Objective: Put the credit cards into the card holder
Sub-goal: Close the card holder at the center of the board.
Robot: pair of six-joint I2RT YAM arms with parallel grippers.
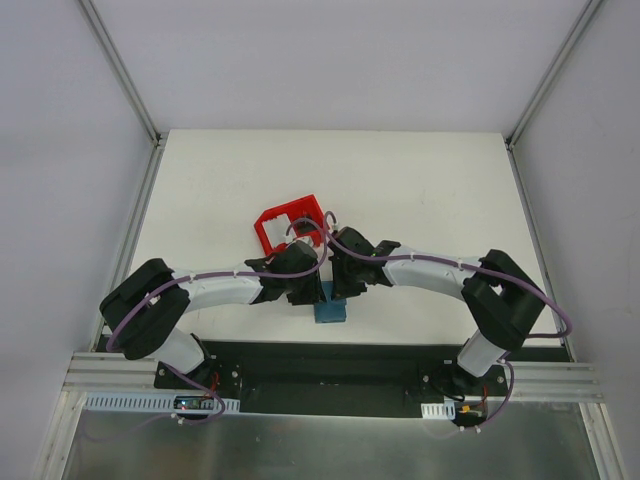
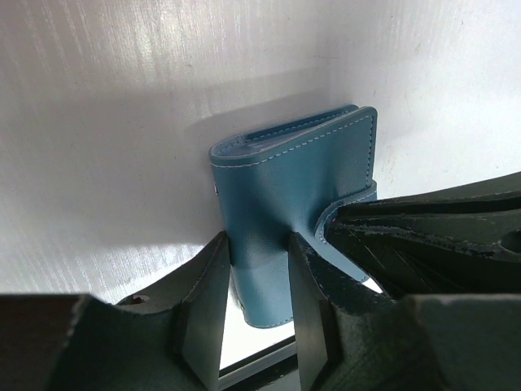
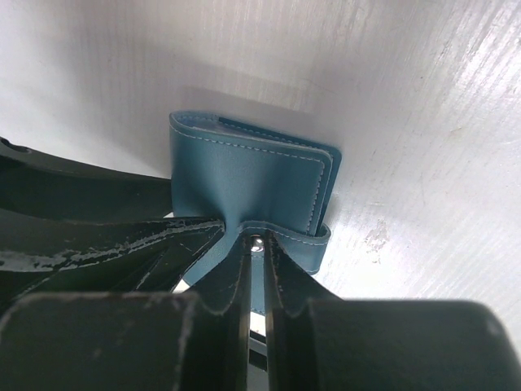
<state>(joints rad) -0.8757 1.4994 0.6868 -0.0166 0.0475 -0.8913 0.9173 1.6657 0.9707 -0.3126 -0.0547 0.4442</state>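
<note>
Right by the middle of the table's [image 1: 430, 190] near edge, the teal card holder [image 1: 329, 312] sits folded shut, half hidden under the two arms that meet above it from either side. The left gripper [image 2: 259, 241] clamps the card holder's lower body. One dark finger [image 2: 205, 293] presses each face, and the leather bulges slightly between them. The right gripper [image 3: 256, 238] is all but closed, its two fingers nipping the snap tab [image 3: 313, 240], with the small metal stud caught in the narrow slit between them. The tab curls round the card holder's free edge. Pale stitching runs along the cover, and a darker strip shows at the fold's far end. Whether the card holder rests on the table or hangs just above it, I cannot tell. Farther back, toward the table's middle, a red bin [image 1: 266, 232] lies just beyond the wrists.
</note>
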